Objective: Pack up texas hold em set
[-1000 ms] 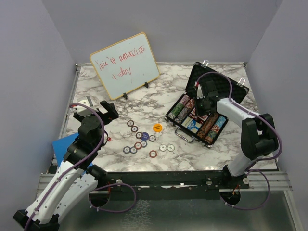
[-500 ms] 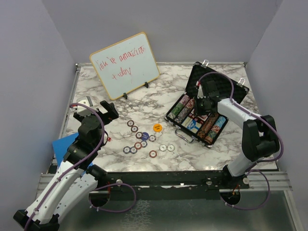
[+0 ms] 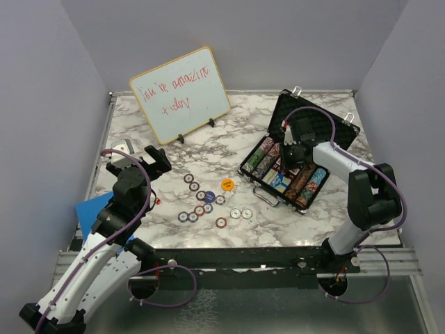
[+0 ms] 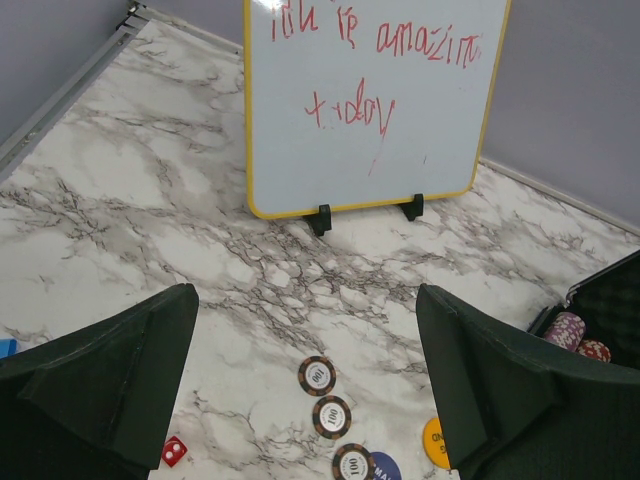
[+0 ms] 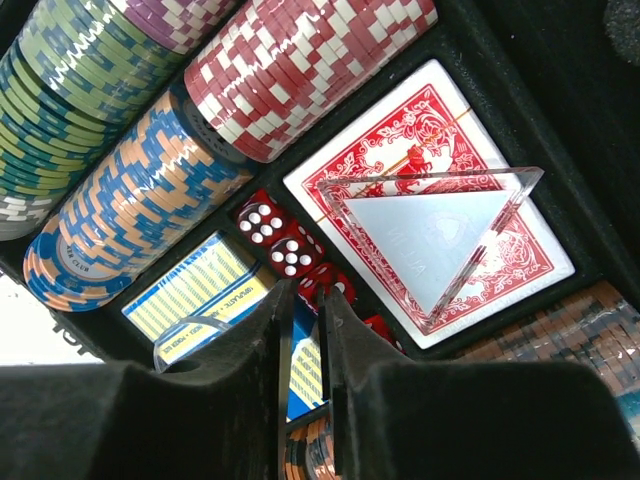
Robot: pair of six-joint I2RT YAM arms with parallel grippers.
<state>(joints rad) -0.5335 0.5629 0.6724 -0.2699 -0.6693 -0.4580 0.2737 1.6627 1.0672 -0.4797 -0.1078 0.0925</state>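
Several loose poker chips (image 3: 201, 203) lie flat on the marble table (image 3: 243, 132), clustered near its front edge between the two arms, with the orange-yellow disc (image 3: 227, 184) just beside them and one tiny red die (image 4: 173, 451) off to their left. The black briefcase (image 3: 316, 125) sits open on the right side of the table. Its lid leans back and its foam slots are largely filled with rows of chips on edge (image 5: 300, 70), a red card deck (image 5: 430, 200) with a clear plastic triangle (image 5: 440, 235) lying on it, more red dice (image 5: 275, 235) and a blue-and-yellow card box (image 5: 200, 290).

The right tool (image 5: 305, 300) hangs inside the case over the dice. Its jaws are only a sliver apart, and I cannot tell whether they pinch anything. The left tool (image 3: 158, 158) stands wide open and empty, above the table left of the loose chips and facing the whiteboard (image 3: 181, 94).

My guess is the chips will be light, rigid and smooth. Lying flat on polished stone, they will probably slide rather than lift, so pinching across the rim looks safest, or tipping one up on edge first. The die likely needs a square pinch on two opposite faces. The case looks heavier, and its lid is best pushed at the metal rim.
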